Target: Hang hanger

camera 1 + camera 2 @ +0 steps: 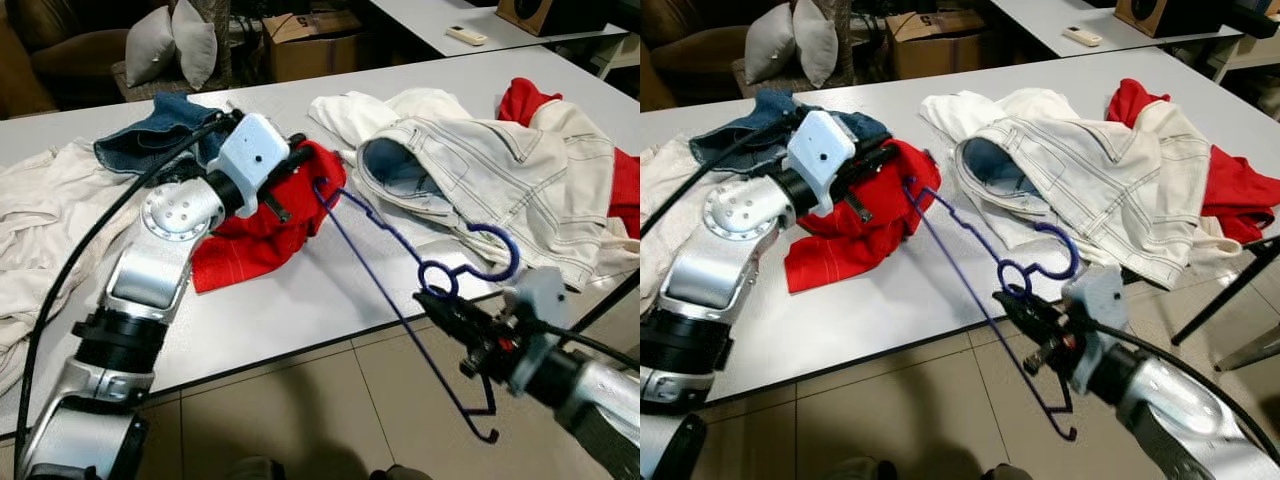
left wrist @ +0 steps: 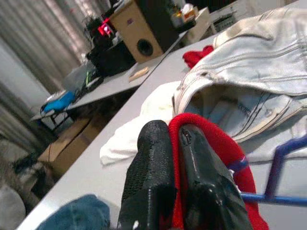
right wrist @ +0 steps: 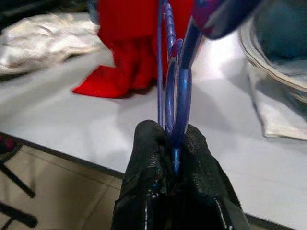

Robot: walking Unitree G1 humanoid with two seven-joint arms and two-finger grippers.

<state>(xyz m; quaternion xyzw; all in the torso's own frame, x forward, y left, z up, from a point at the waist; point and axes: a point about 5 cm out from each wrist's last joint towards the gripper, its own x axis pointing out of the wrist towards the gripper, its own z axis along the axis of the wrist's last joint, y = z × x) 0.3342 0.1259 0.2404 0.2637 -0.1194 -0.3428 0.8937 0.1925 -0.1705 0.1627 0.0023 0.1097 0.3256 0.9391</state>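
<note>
Pinching red shirt (image 1: 262, 232) at center-left with left gripper (image 1: 300, 160), clamping blue hanger (image 1: 400, 270) lower right with right gripper (image 1: 432, 297), apparently to thread it inside.

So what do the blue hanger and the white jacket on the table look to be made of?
Blue hanger: thin bent wire, probably metal with a glossy blue coating; it shines in the right gripper, whose fingers pinch its neck. White jacket: looks like denim, matte off-white, with dark double stitching and a paler blue inside.
</note>
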